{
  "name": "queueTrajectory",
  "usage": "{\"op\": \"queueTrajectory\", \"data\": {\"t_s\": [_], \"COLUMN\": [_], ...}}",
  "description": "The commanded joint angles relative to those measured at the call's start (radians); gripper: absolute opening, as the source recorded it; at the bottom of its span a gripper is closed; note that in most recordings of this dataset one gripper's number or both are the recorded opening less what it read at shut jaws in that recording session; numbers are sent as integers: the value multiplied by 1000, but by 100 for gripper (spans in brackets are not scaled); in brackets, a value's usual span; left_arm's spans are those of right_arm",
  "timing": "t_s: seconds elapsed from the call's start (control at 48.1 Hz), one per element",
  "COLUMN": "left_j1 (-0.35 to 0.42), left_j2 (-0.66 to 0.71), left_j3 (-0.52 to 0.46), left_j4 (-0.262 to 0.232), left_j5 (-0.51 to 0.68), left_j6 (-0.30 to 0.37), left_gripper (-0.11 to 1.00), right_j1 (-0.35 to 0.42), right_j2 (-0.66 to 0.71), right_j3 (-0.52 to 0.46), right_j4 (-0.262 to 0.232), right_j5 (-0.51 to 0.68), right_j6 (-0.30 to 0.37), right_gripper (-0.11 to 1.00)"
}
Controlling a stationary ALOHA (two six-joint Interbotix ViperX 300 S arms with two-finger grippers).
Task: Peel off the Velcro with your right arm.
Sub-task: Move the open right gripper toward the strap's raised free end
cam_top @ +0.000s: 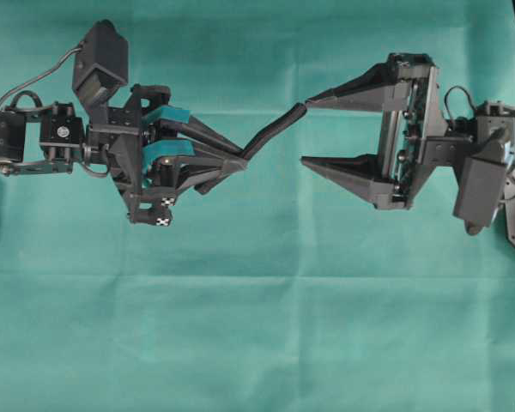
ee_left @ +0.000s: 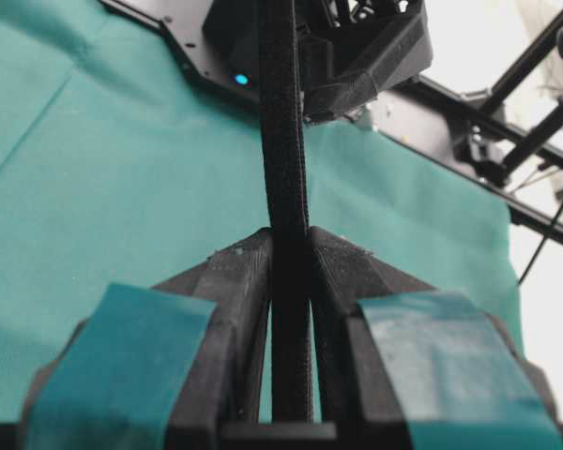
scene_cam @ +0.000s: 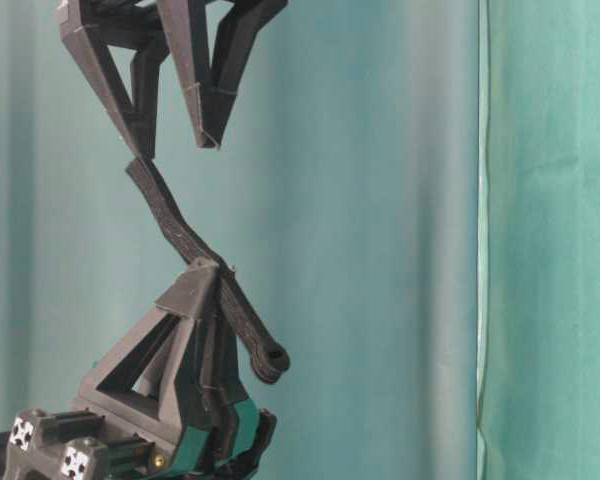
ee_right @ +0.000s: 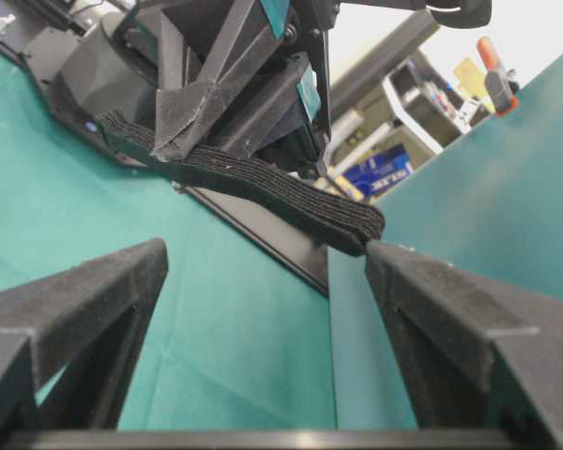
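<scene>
- The thin, narrow black two-layer Velcro strap (cam_top: 273, 130) is held in the air above the teal cloth-covered counter (cam_top: 257, 326), between the two arms.
- The left gripper with teal-taped black fingers (cam_top: 232, 160) is seen with its jaws pressed together, pinching the strap; in the left wrist view the strap (ee_left: 286, 234) is clamped edge-on between both fingertips (ee_left: 239, 272).
- The right gripper with plain dark-grey pointed fingers (cam_top: 307, 130) is seen with its jaws spread wide.
- The strap's free end (ee_right: 357, 225) is seen at one right fingertip (ee_right: 394, 267); actual contact cannot be told.
- Texture: woven, fuzzy strap surface; matte, faceted fingers.
- In the table-level view, a curled, rounded strap end (scene_cam: 270, 362) protrudes past the left gripper's fingers (scene_cam: 195, 300).
</scene>
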Motion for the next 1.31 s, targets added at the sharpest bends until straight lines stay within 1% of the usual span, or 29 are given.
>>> {"op": "queueTrajectory", "data": {"t_s": [0.0, 0.457, 0.541, 0.645, 0.707, 0.749, 0.977, 1.102, 1.206, 1.289], "left_j1": [2, 5, 5, 5, 5, 5, 5, 6, 6, 6], "left_j2": [-20, -20, -20, -20, -20, -20, -20, -20, -20, -20], "left_j3": [-9, -11, -11, -11, -11, -9, -9, -11, -11, -11], "left_j4": [-2, -2, -2, -2, -2, -2, -2, -2, -2, -2], "left_j5": [-11, -14, -17, -17, -17, -17, -17, -17, -17, -17], "left_j6": [0, 0, -2, -3, -6, -8, -11, -12, -12, -12], "left_gripper": [10, 10, 10, 10, 10, 10, 10, 10, 10, 10], "right_j1": [-2, 0, 0, 2, 2, 2, 6, 5, 5, 5], "right_j2": [2, 9, 9, 9, 9, 9, 11, 17, 20, 21], "right_j3": [-26, -18, -15, -12, -11, -9, -8, -8, -8, -8], "right_j4": [0, 0, 0, 0, 0, 0, 0, 0, 0, 0], "right_j5": [-14, -20, -20, -21, -20, -20, -21, -21, -25, -26], "right_j6": [2, 3, 3, 3, 3, 3, 5, 5, 5, 5], "right_gripper": [81, 80, 73, 53, 46, 45, 43, 40, 32, 20]}}
